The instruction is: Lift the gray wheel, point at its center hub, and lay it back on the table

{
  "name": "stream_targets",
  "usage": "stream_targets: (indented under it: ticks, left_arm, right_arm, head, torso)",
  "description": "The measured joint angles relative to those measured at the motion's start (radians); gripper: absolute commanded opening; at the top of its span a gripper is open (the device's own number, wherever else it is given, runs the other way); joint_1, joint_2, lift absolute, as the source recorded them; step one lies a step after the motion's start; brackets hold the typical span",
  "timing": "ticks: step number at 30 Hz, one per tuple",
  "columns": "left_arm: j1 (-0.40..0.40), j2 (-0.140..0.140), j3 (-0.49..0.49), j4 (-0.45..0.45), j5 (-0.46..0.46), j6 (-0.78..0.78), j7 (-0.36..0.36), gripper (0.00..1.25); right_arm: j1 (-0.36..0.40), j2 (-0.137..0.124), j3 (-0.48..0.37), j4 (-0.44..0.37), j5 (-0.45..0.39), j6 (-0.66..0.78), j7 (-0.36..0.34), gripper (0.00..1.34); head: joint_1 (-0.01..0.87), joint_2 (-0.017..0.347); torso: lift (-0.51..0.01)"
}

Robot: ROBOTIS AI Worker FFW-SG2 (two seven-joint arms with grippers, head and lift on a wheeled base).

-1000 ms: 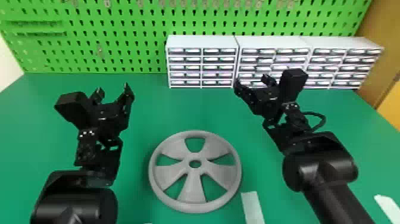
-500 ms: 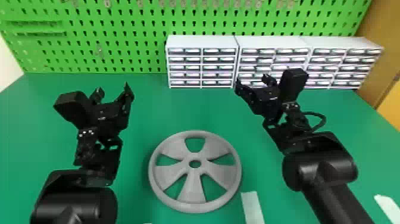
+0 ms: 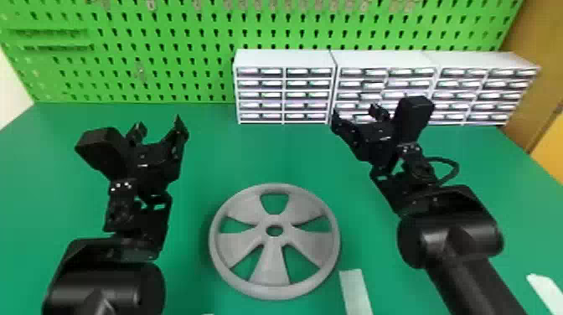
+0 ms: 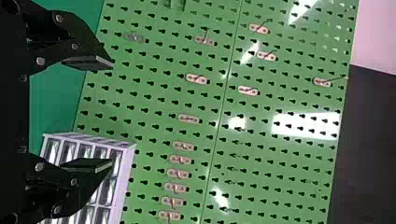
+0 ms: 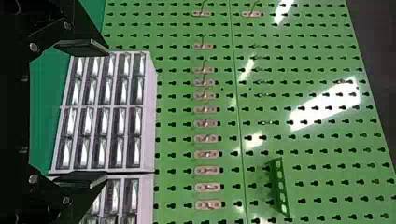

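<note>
While the gray wheel (image 3: 268,268) lies flat on the green table (image 3: 251,155), its center hub (image 3: 275,219) facing up, the left gripper (image 3: 160,122) and right gripper (image 3: 354,112) hang empty to either side, fingers parted. The flanking placement likely leaves one arm room to take the rim and raise it, the other to point at the hub.
</note>
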Motion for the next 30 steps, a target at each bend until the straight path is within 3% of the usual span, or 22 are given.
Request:
stream_targets:
  ticks: [24,30]
  left_arm:
    - [0.003,0.0,-0.003,0.006,0.01,0.0,0.0,0.74]
    - [-0.036,0.0,-0.002,0.024,0.002,0.0,-0.02,0.74]
  right_arm:
    - [0.004,-0.001,-0.001,0.0,0.0,0.013,-0.004,1.0]
    - [-0.021,-0.008,-0.004,-0.001,-0.005,0.017,-0.005,1.0]
  head:
    - [0.692,0.048]
    - [0.692,0.048]
  torso:
    - [-0.096]
    - [-0.096]
